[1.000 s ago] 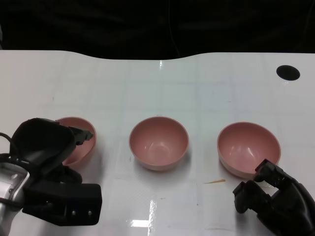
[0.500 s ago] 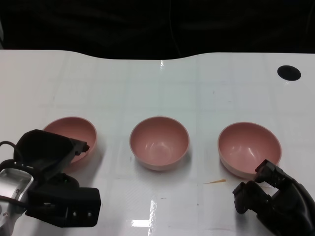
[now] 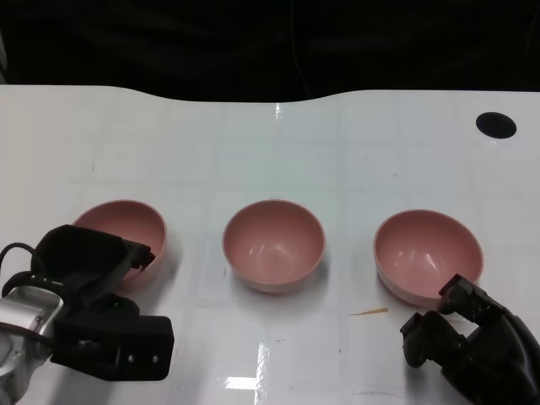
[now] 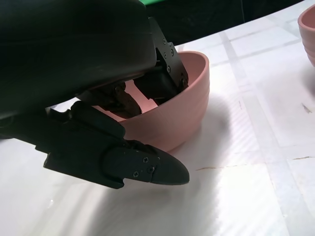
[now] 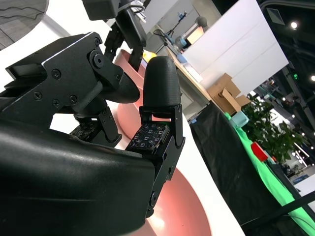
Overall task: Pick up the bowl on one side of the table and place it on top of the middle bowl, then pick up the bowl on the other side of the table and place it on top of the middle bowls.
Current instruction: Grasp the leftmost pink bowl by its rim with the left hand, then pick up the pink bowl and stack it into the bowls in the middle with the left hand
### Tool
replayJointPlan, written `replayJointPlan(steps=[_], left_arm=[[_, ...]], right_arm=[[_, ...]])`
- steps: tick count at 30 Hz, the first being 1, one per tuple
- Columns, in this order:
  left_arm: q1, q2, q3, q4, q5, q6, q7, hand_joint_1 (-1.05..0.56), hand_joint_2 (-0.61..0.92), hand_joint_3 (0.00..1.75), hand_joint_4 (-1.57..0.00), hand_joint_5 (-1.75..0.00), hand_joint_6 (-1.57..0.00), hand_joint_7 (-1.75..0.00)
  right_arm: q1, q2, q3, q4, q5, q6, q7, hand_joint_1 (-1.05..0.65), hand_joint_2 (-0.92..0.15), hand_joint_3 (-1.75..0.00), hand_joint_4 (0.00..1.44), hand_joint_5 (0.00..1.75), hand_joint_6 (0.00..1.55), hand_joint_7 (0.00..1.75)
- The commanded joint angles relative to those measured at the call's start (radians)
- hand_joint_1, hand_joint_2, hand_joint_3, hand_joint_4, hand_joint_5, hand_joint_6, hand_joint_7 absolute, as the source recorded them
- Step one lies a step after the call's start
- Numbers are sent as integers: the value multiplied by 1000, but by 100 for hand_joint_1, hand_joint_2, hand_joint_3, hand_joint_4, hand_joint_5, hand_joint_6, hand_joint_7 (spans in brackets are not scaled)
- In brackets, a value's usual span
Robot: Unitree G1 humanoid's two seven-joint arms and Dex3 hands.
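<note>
Three pink bowls stand in a row on the white table (image 3: 270, 143): the left bowl (image 3: 126, 221), the middle bowl (image 3: 272, 245) and the right bowl (image 3: 428, 249). My left hand (image 3: 89, 274) is at the left bowl's near rim. In the left wrist view its fingers (image 4: 147, 91) reach over the rim into the left bowl (image 4: 184, 105) and its thumb (image 4: 142, 167) lies against the outer wall, so the wall is between them, not yet gripped. The bowl rests on the table. My right hand (image 3: 468, 342) sits just in front of the right bowl (image 5: 184, 209), holding nothing, fingers bent and apart.
A round black hole (image 3: 494, 125) is in the table at the far right. A small tan sliver (image 3: 369, 312) lies on the table between the middle and right bowls. Darkness lies beyond the table's curved far edge.
My left hand has dropped back toward me from over the left bowl, uncovering most of it, and settled on the near rim. The bowls and my right hand have not moved.
</note>
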State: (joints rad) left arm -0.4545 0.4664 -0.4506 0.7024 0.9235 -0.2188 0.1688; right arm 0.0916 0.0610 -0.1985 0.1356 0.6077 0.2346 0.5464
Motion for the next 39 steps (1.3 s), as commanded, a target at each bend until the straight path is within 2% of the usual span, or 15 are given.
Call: replayJointPlan(steps=[1, 7, 11, 12, 13, 14, 15, 17, 21, 22, 24, 29, 30, 33, 39], left_arm=[[-30, 3, -9, 52, -21, -25, 51, -43, 92, 18, -73, -3, -78, -3], [-43, -10, -12, 129, -63, -81, 130, -20, 92, 22, -95, -9, -92, -6], [-49, -22, -3, 173, -100, -122, 185, -11, 92, 14, -113, -15, -107, -9], [-51, -24, 0, 181, -112, -131, 189, -8, 92, 14, -109, -43, -112, -18], [-53, -25, 1, 188, -121, -141, 195, -6, 92, 15, -86, -107, -101, -61], [-55, -26, 0, 194, -127, -148, 202, -4, 92, 15, -79, -136, -90, -96], [-57, -26, -1, 199, -130, -152, 207, -3, 92, 14, -75, -153, -82, -121], [-60, -25, -5, 203, -135, -155, 208, -2, 92, 15, -72, -163, -73, -139], [-54, -20, -1, 183, -150, -166, 204, -3, 92, 17, -71, -168, -67, -150], [-48, -15, 4, 165, -159, -172, 199, 0, 92, 17, -72, -172, -64, -161], [-41, -10, 9, 144, -169, -177, 194, 2, 92, 17, -73, -174, -61, -168], [-36, -8, 9, 134, -173, -174, 189, 2, 92, 17, -73, -175, -60, -171], [-22, 9, 19, 65, -178, -172, 164, 2, 92, 17, -73, -175, -60, -171], [14, 47, 44, -94, -183, -165, 116, 4, 89, 9, -72, -171, -71, -147], [41, 52, 61, -158, -182, -136, 82, 5, 89, 6, -73, -169, -74, -141]], right_arm=[[-4, -14, -11, 5, 12, -2, 11, -5, -51, -116, 89, 172, 95, 127], [-4, -12, -15, 8, 15, -3, 16, -4, -52, -114, 89, 171, 94, 127], [1, -12, -12, -3, 10, 0, 7, -5, -51, -114, 90, 171, 96, 127], [2, -14, -11, -4, 11, 3, 9, -5, -51, -114, 89, 171, 95, 127], [2, -16, -11, -4, 8, 1, 10, -6, -51, -114, 89, 172, 95, 127], [3, -17, -10, -5, 6, 1, 7, -6, -50, -114, 89, 172, 95, 127], [4, -17, -10, -7, 4, 2, 3, -6, -49, -114, 89, 171, 96, 127], [7, -16, -9, -11, 3, 2, 1, -7, -49, -115, 89, 171, 96, 126], [10, -17, -8, -14, 3, 2, 2, -7, -49, -116, 89, 172, 96, 126], [11, -17, -8, -16, 3, 2, 3, -6, -50, -115, 88, 172, 95, 127], [12, -18, -7, -17, 3, 2, 3, -6, -50, -115, 87, 174, 94, 128], [12, -18, -7, -17, 3, 2, 3, -6, -51, -114, 87, 174, 93, 129], [8, -18, -9, -8, 8, 1, 13, -6, -51, -114, 87, 174, 93, 129], [0, -21, -14, 0, 20, 14, 21, -4, -51, -116, 86, 174, 91, 133], [-1, -21, -16, -1, 20, 20, 23, -4, -50, -117, 86, 174, 91, 133]])
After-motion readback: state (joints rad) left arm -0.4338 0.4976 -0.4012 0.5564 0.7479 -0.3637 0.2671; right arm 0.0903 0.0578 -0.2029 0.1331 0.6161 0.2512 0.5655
